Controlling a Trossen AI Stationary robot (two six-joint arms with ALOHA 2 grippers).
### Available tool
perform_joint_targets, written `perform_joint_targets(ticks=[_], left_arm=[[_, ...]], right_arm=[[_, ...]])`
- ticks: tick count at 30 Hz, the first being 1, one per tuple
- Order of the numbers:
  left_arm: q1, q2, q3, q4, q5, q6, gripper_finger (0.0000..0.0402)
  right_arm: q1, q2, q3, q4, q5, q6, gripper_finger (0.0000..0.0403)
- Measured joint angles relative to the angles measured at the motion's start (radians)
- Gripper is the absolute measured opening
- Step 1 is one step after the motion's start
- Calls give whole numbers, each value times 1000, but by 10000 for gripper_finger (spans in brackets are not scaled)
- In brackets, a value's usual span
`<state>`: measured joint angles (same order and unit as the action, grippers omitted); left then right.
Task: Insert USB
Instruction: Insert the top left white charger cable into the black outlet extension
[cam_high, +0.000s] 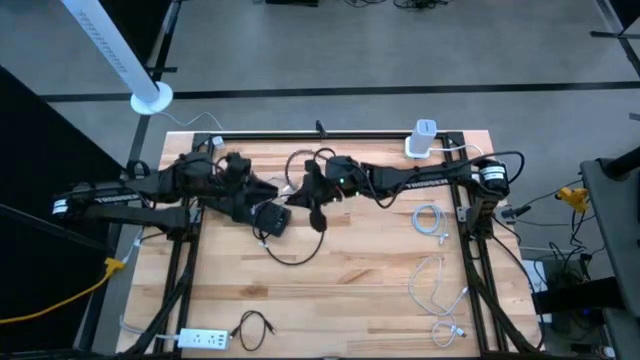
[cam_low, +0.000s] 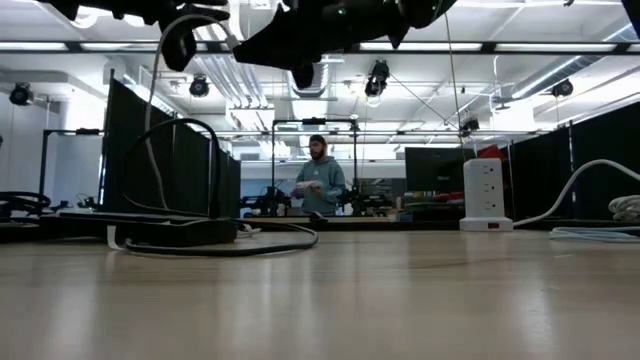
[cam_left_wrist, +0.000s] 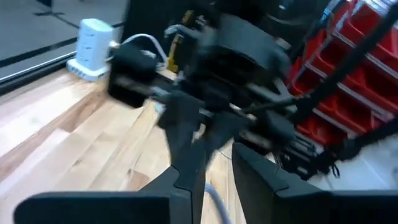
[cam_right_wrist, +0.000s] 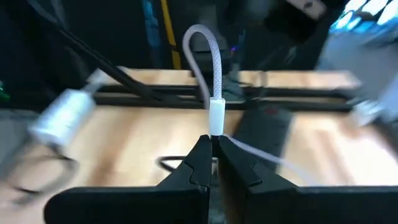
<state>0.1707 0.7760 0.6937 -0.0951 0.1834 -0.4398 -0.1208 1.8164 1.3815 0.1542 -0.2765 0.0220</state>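
A black hub (cam_high: 270, 221) lies flat on the wooden table, its black cord looped around it; it also shows in the low view (cam_low: 170, 232). My right gripper (cam_right_wrist: 212, 146) hovers above the table's middle (cam_high: 306, 192), shut on a white braided USB cable (cam_right_wrist: 208, 56). My left gripper (cam_left_wrist: 217, 180) is close to its left (cam_high: 268, 194), raised above the hub and facing the right gripper. Its fingers are open, and a pale cable (cam_left_wrist: 215, 200) passes through the gap between them. Whether they touch it, I cannot tell. My right gripper pinches the white plug (cam_right_wrist: 216, 117) at the cable's end between its two fingertips. The plug sticks out straight ahead of the fingers. The braided cable arches up from it in a loop and is lifted clear of the table.
A white power tower (cam_high: 424, 138) stands at the table's far right edge. Loose white cables (cam_high: 430, 220) lie on the right side. A white power strip (cam_high: 200, 339) and a small black cable (cam_high: 255, 328) lie near the front edge. A person stands far behind the table (cam_low: 318, 180).
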Motion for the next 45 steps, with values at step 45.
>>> perform_joint_targets(ticks=[45], left_arm=[[-6, 470, 604, -812, -39, 527, 88]], right_arm=[[-27, 0, 32, -97, -44, -26, 0]])
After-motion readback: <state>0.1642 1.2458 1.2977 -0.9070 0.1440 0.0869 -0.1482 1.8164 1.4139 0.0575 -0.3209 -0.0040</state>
